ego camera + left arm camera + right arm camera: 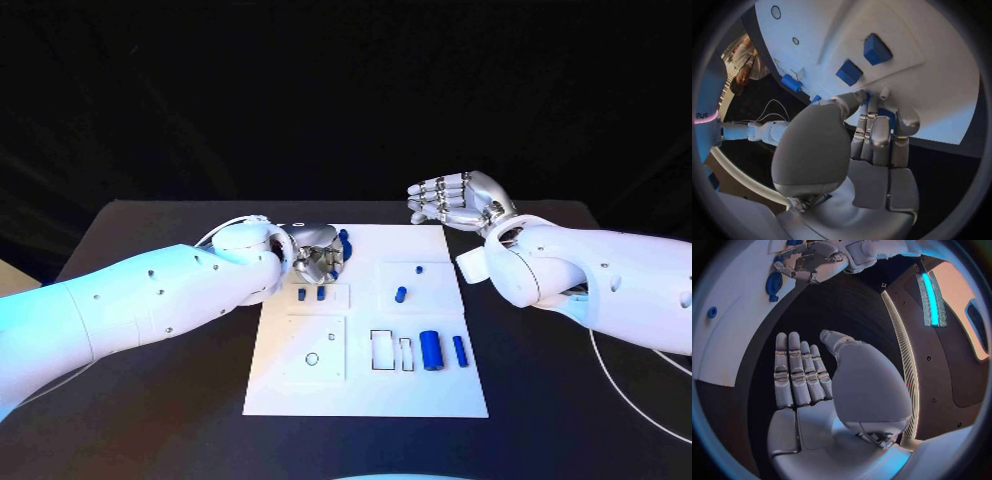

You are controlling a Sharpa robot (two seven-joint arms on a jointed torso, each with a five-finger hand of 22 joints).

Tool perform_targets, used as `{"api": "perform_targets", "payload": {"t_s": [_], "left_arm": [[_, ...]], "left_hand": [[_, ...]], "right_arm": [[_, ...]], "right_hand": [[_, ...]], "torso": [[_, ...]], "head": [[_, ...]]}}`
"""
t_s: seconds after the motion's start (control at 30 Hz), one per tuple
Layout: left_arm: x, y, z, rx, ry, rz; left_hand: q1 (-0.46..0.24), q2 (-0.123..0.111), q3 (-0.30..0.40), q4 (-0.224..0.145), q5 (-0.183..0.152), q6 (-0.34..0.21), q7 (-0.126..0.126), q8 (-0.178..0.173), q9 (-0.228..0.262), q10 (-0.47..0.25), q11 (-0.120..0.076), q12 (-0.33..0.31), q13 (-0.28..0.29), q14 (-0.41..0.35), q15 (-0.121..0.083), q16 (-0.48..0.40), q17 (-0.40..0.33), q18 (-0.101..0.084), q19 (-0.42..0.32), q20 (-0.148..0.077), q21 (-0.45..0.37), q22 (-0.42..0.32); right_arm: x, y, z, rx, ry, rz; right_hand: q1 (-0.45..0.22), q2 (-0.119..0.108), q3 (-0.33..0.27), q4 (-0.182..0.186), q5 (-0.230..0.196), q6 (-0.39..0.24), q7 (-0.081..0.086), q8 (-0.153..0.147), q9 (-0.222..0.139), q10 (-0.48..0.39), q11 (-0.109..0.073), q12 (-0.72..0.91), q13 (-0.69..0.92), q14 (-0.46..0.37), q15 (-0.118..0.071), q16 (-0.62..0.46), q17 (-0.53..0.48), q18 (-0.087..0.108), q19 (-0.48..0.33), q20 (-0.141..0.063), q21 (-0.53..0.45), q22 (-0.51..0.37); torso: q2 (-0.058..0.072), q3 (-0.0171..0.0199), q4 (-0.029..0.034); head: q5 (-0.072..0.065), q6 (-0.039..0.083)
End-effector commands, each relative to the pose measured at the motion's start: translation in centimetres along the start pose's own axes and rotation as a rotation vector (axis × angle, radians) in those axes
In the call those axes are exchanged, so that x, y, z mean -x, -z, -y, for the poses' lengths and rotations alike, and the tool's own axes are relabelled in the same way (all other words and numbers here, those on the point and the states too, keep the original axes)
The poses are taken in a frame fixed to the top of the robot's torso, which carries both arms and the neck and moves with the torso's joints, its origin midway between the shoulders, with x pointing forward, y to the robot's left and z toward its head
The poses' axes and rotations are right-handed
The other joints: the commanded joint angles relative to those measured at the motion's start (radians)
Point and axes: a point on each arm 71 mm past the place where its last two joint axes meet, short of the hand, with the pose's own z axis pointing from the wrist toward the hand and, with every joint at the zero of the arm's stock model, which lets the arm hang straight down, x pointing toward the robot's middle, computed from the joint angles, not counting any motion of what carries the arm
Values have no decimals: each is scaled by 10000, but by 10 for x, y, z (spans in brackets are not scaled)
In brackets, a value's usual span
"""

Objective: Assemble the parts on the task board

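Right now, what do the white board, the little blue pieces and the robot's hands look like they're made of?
The board looks like matte white plastic or painted sheet: flat, even, no glare. The blue pieces look like plastic, uniformly coloured with a soft sheen. The left hand and right hand look like polished metal or metallised plastic, with bright silver highlights; which one, I cannot tell.

Black table, dark backdrop

Dark surroundings, bright board, fisheye-curved edges
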Motion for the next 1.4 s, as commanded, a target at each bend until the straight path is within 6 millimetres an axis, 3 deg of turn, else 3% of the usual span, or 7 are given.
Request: {"api": "perform_targets", "payload": {"t_s": [0.03,0.23,0.7,1.1,1.4], "left_arm": [[6,3,1,-199,413,571],[14,14,-4,-145,900,851],[23,41,-32,392,1448,905],[19,37,-35,486,1364,818],[15,31,-30,346,1367,755]], "left_hand": [[-151,-24,34,50,-28,99,-24,4,13,64,-4,-72,-29,89,-4,39,9,-72,110,-17,59,47],[-221,-34,43,64,-27,123,-34,-9,18,87,-5,-133,-50,106,-7,35,-8,-78,139,-21,80,72],[-275,-70,74,18,-22,209,-66,-15,39,224,-40,-216,-71,165,-35,48,18,-103,244,-36,164,174],[-288,-76,77,12,-23,225,-71,-16,43,248,-45,-229,-74,171,-39,47,16,-103,245,-40,163,173],[-295,-80,79,11,-23,225,-71,-21,43,253,-45,-238,-76,169,-40,43,5,-101,241,-42,159,168]], "right_arm": [[-2,-1,-1,67,-49,-212],[0,-2,1,18,-17,-176],[5,-4,4,-58,36,-104],[5,-4,5,-111,165,-46],[4,-4,5,-127,223,-56]], "right_hand": [[-85,12,-46,9,56,17,49,-19,-6,-68,35,58,-15,22,59,-81,-13,38,-7,58,-59,-49],[-104,15,-56,16,56,17,49,-17,-5,-87,39,57,-16,13,67,-117,-20,38,-9,67,-89,-97],[-190,23,-108,60,48,5,59,-18,-5,-116,52,72,-12,-4,88,-220,-37,40,-7,95,-178,-247],[-212,34,-133,70,58,2,62,-14,-4,-114,55,100,-8,-45,107,-331,-60,42,-15,117,-264,-387],[-229,36,-147,78,69,5,60,-10,-2,-109,57,118,-7,-67,117,-394,-74,43,-20,131,-312,-466]], "torso": [[-24,-1,1],[-56,-15,25],[-182,-62,163],[-140,-49,106],[-140,-44,120]], "head": [[12,27],[12,43],[-64,-35],[25,-38],[0,-84]]}}
